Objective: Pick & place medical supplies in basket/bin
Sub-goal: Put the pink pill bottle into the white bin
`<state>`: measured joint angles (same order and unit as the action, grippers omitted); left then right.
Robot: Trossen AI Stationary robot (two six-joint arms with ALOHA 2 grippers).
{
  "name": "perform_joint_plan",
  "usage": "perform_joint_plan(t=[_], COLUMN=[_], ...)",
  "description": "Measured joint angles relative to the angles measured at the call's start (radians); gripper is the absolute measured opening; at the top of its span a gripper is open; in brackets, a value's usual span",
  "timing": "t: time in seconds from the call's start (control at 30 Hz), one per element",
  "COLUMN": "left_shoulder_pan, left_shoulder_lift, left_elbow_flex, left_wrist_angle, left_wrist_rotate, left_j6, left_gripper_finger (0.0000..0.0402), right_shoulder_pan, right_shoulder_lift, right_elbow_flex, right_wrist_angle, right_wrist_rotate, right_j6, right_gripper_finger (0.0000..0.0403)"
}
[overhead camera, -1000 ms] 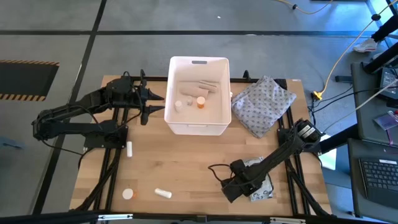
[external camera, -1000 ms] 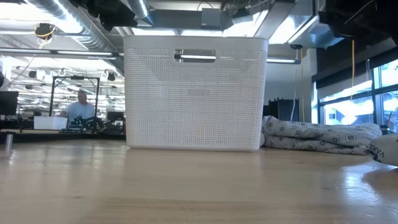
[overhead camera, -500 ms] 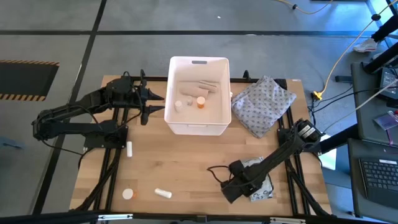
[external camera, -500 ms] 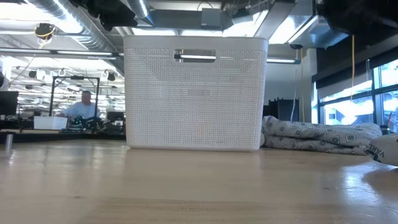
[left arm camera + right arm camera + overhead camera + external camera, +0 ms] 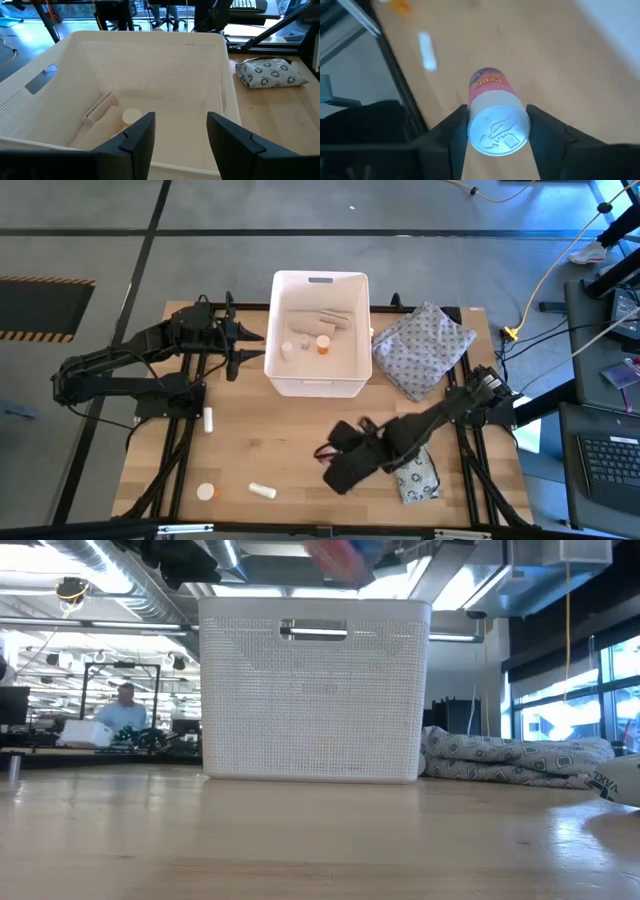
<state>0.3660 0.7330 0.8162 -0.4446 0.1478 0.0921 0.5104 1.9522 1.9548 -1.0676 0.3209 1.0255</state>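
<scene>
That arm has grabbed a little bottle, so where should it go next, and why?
Probably toward the white bin. The right gripper is shut on a small bottle, held above the bare table, and the bin is open-topped beyond it.

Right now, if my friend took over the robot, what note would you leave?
Right tool: shut on a pink-labelled bottle, above the table in front of the tub.
Left tool: open, empty, at the tub's left side.
Done: tan rolls, white bottle and white-capped orange vial are in the tub.
To do: drop the held bottle in, then two white vials, white-capped orange bottle and grey ringed packet.
</scene>
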Motion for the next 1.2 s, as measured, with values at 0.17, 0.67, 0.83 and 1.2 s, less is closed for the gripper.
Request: perform_joint_plan(t=[0.17,0.67,0.83,1.2], left_shoulder_pan=[0.0,0.0,0.0,0.0], left_shoulder_lift=[0.0,0.0,0.0,0.0], left_elbow_flex=[0.0,0.0,0.0,0.0], left_wrist_angle=[0.025,0.031,0.03,0.022], left_wrist_rotate=[0.0,0.0,-0.001,-0.018], left_j6=[-0.001,0.0,-0.001,-0.001], left_gripper_finger=[0.0171,0.0171,0.0171,0.0171], right_shoulder_pan=[-0.105,-0.644,-0.784,-0.871], right_shoulder_lift=[0.0,0.018,0.089,0.22], right_elbow_flex=[0.198,0.382,0.378,0.378], right_wrist_angle=[-0.15,-0.237,-0.282,-0.359], right_wrist_rotate=[0.026,-0.093,-0.253,-0.28], right_j6=[-0.25,-0.83,-1.016,-1.12], right_gripper_finger=[0.0169,0.017,0.017,0.0171])
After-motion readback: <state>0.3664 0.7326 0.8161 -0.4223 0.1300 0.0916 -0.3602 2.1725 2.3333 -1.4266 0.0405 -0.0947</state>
